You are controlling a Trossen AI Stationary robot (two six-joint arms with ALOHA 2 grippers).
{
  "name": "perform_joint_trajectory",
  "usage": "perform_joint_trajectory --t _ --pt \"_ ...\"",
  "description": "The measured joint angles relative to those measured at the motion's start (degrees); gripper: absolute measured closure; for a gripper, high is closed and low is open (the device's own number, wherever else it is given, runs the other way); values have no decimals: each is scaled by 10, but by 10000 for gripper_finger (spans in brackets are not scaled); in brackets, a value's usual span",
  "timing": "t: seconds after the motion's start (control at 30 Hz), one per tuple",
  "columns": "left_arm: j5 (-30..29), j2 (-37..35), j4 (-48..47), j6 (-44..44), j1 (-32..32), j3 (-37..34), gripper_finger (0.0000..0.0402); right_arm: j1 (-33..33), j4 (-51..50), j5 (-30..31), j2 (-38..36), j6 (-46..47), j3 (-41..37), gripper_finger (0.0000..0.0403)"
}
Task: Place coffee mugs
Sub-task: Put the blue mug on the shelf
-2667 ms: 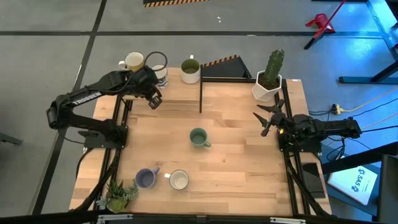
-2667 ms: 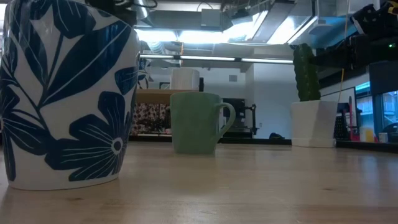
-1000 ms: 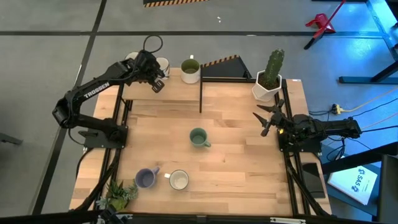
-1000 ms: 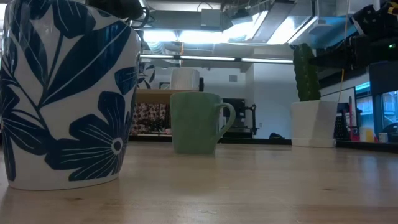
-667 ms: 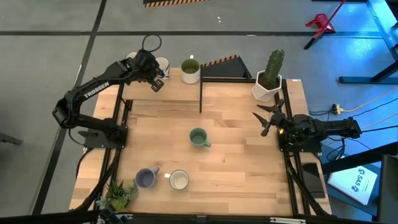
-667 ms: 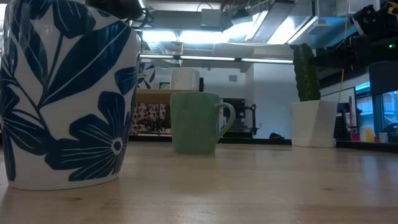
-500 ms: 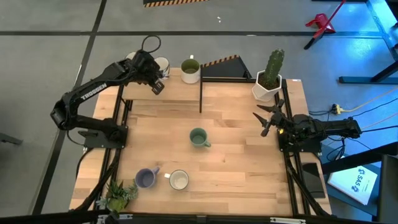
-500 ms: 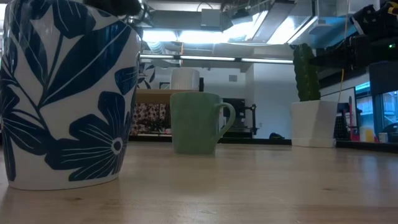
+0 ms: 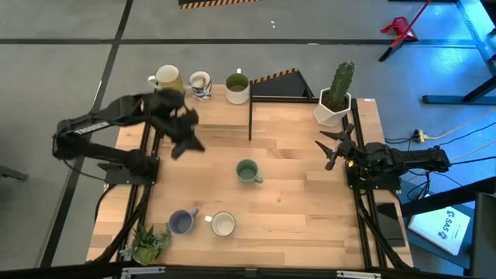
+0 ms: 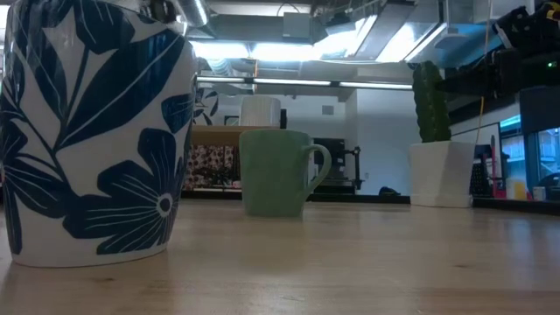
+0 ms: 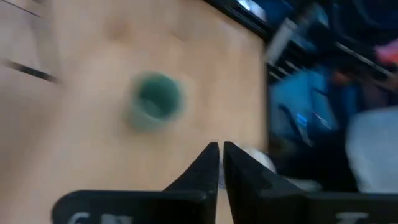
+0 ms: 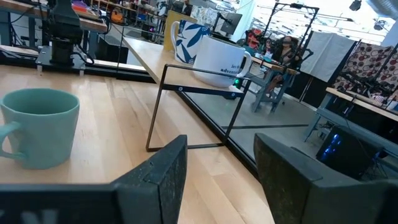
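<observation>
Sage green mug mid-table, blue-flowered mug fills low view

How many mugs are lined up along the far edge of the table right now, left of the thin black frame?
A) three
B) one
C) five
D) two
A: the overhead view shows three in a row there, a cream-yellow mug, a white mug with a dark pattern and a whitish mug, while the green mug stands alone mid-table.
</observation>
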Motion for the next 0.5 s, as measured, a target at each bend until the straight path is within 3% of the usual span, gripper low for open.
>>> perform_joint_trajectory --t 0.27,0.4,0.5 --pt "-104 1 -17 -174 -261 0 321 0 0 0 0 0 0 226" --pt "-185 14 -50 -259 -358 0 292 0 0 0 0 0 0 226" --pt "-201 31 -83 -305 -412 -1 275 0 0 0 0 0 0 226"
